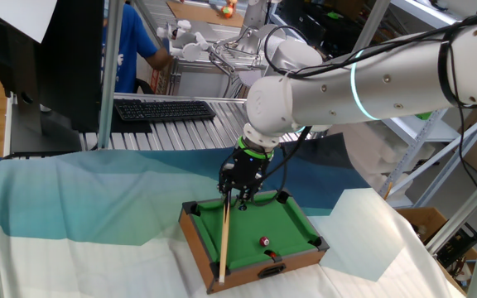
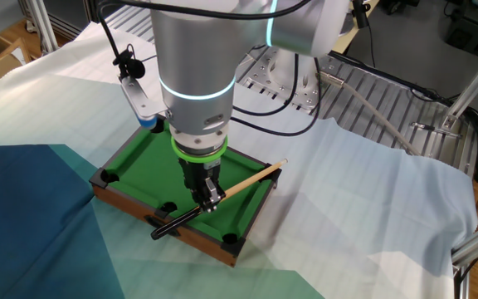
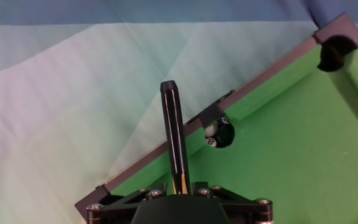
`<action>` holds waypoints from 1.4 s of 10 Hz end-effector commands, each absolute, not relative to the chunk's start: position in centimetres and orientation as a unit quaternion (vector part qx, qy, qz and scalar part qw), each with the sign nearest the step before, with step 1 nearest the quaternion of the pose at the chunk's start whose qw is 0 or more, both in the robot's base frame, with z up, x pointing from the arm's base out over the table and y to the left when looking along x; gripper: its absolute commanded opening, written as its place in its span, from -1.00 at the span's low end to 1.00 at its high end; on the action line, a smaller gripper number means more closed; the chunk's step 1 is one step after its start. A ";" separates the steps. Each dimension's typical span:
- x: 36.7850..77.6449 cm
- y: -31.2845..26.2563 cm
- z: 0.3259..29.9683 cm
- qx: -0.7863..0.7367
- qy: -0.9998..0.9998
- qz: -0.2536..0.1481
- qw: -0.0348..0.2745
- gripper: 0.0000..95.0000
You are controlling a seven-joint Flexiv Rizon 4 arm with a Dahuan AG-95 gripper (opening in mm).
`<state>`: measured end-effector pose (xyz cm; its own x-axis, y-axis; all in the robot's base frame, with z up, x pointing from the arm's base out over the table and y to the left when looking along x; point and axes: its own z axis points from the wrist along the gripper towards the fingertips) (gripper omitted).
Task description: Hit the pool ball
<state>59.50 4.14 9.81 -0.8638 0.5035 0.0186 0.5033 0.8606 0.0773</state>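
The mini pool table has green felt and a wooden frame. The pool ball, tiny and dark red, lies on the felt near the front rail, to the right of the cue. My gripper is shut on a cue stick and holds it low over the felt. The cue's pale wooden end reaches over one rail and its black butt passes over the opposite rail. In the hand view my gripper grips the cue. The red ball is out of the hand view and hidden in the other fixed view.
A side pocket holds a black 8 ball and a white ball. A corner pocket shows at the upper right. Blue and white cloth covers the table. A keyboard and a person are at the back.
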 end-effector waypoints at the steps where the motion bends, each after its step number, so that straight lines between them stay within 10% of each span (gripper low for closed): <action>1: 59.6 4.2 9.7 0.261 0.964 0.043 0.002 -0.20; 14: 59.0 4.4 9.4 0.264 0.963 0.048 -0.015 -0.20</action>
<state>58.77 4.39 9.50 -0.8608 0.5062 0.0522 0.5089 0.8568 0.0832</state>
